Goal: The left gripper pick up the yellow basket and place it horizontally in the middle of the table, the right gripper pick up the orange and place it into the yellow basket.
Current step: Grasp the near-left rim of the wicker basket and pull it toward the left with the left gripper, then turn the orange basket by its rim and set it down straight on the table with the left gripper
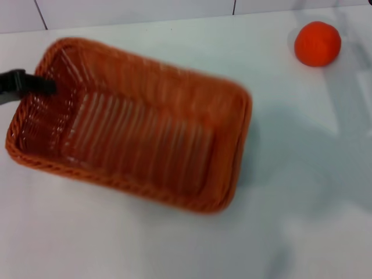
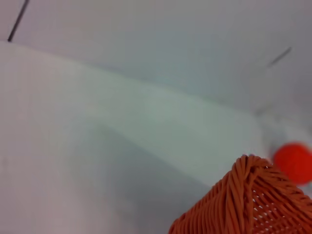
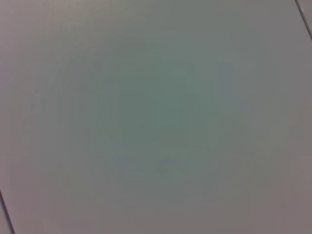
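The yellow basket [image 1: 139, 125], orange-brown woven wicker, lies at a slant on the white table [image 1: 302, 221], left of the middle. My left gripper [image 1: 47, 87] comes in from the left edge and grips the rim of the basket's left short end. One basket corner [image 2: 246, 200] shows in the left wrist view. The orange [image 1: 317, 43] sits on the table at the far right, apart from the basket, and also shows in the left wrist view [image 2: 293, 162]. The right gripper is out of view.
A tiled wall with dark seams [image 1: 39, 14] runs along the table's far edge. The right wrist view shows only a plain pale surface with a thin dark seam [image 3: 303, 17].
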You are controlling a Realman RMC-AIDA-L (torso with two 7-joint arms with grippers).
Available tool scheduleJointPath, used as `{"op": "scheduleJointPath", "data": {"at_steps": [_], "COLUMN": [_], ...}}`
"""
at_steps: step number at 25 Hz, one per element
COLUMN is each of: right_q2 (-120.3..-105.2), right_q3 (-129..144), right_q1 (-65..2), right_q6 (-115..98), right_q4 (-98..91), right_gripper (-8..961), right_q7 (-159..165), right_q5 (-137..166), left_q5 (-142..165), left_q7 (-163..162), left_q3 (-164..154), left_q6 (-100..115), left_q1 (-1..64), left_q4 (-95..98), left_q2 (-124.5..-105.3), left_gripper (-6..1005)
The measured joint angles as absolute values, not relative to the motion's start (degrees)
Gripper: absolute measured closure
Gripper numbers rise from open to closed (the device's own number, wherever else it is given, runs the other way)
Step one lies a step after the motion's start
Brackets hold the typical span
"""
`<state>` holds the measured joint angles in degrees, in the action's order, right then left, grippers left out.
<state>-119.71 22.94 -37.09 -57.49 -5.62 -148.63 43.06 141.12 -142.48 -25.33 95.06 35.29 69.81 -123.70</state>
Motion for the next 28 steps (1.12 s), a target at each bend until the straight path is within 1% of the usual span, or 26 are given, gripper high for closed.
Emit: {"op": "scheduleJointPath", "data": {"at_steps": [9,17,28], "right_q2": [-119.63,-119.61,-119.53], "right_q3": [22.9,22.9,22.4], "right_q1": [-37.6,-37.7,-38.2], "right_q6": [-57.0,-56.7,-56.0], "right_q4": [-5.6,-6.0,-6.2], "right_gripper": [30,30,31], "right_q7": [-148.6,-148.6,-147.8], "right_q5": [43.1,43.1,43.1], "left_q5": [129.7,120.9,114.1], "left_q7": [-142.8,-138.8,-138.2], "left_q3": [-25.5,-28.6,-34.4], "left_q6": [84.9,72.7,67.2], "left_q1": [30.9,30.2,28.4], "left_q4": [61.3,49.1,45.5], "left_q2": [-124.09,-124.41,-124.48], "left_gripper": [829,828,824]}}
